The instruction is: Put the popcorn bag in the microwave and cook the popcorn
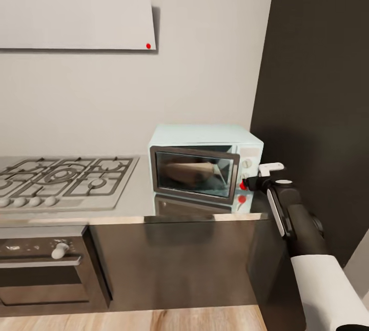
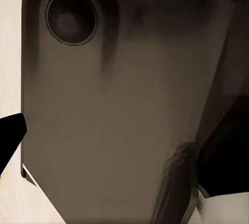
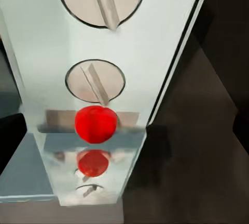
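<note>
We face a kitchen wall w/ a long grey glossy countertop (image 1: 133,203) over dark cabinet fronts, a tall dark panel (image 1: 318,90) on the right side. A pale wall cabinet (image 1: 77,11) hangs upper left w/ a small red dot at its corner. A gas hob (image 1: 61,177) w/ grates and a row of knobs sits on the counter's left part; below it is a dark built-in oven (image 1: 43,269) w/ a white knob. Wood floor shows at the bottom.

The microwave (image 1: 205,167), pale mint-blue, stands on the countertop near its right end, just beside the dark panel. Its dark glass door is partly open. Thru the glass we see a tan-brown shape, the popcorn bag (image 1: 192,171), lying inside.

Our right arm reaches in from lower right; the right gripper (image 1: 251,183) sits at the microwave's control strip, touching or almost touching the red dot light (image 3: 95,124) below the two round knobs (image 3: 95,82). We can't tell if its fingers are apart or together.

The left wrist cam shows a dark robot body panel close up; a black fingertip (image 2: 9,135) pokes in at the edge, left gripper state can't be told.
</note>
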Controlling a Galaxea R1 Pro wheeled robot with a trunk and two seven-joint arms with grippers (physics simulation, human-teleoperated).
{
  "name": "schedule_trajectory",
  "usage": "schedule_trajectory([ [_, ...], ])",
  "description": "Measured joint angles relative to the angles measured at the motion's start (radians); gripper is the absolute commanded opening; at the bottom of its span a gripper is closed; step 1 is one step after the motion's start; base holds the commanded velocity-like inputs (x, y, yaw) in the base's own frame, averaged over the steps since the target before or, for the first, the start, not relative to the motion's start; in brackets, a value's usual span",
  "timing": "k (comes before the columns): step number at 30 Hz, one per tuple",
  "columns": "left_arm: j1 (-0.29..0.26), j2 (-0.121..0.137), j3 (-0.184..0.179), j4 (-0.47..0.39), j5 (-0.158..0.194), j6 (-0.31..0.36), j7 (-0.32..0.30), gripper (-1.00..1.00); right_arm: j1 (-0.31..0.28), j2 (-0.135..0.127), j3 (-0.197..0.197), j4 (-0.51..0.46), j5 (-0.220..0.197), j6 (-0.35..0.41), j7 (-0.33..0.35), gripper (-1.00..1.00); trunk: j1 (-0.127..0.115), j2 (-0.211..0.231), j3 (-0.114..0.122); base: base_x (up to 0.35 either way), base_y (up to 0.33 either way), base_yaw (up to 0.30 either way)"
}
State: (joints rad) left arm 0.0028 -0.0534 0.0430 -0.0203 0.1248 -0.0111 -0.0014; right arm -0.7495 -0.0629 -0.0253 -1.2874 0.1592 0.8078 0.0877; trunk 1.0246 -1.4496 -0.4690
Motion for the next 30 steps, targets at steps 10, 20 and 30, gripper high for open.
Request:
schedule_trajectory([
  [10, 0.0, 0.0, 0.001, 0.0, 0.0, 0.0, 0.0, 1.0, 0.0, -0.001, 0.0, -0.006, -0.002, 0.001, 0.075, 1.0, 0.0, 0.0, 0.0, 0.063, 0.0, 0.0],
  [20, 0.0, 0.0, 0.001, -0.001, 0.0, 0.0, 0.0, 1.0, 0.0, -0.016, -0.062, -0.005, 0.044, -0.048, 0.309, 1.0, 0.0, 0.0, 0.0, 0.0, 0.0, 0.0],
  [30, 0.0, 0.0, 0.001, 0.0, 0.0, 0.0, 0.0, 1.0, 0.0, -0.088, -0.144, 0.007, 0.008, -0.072, 0.614, 1.0, 0.0, 0.0, 0.0, 0.0, 0.0, 0.0],
])
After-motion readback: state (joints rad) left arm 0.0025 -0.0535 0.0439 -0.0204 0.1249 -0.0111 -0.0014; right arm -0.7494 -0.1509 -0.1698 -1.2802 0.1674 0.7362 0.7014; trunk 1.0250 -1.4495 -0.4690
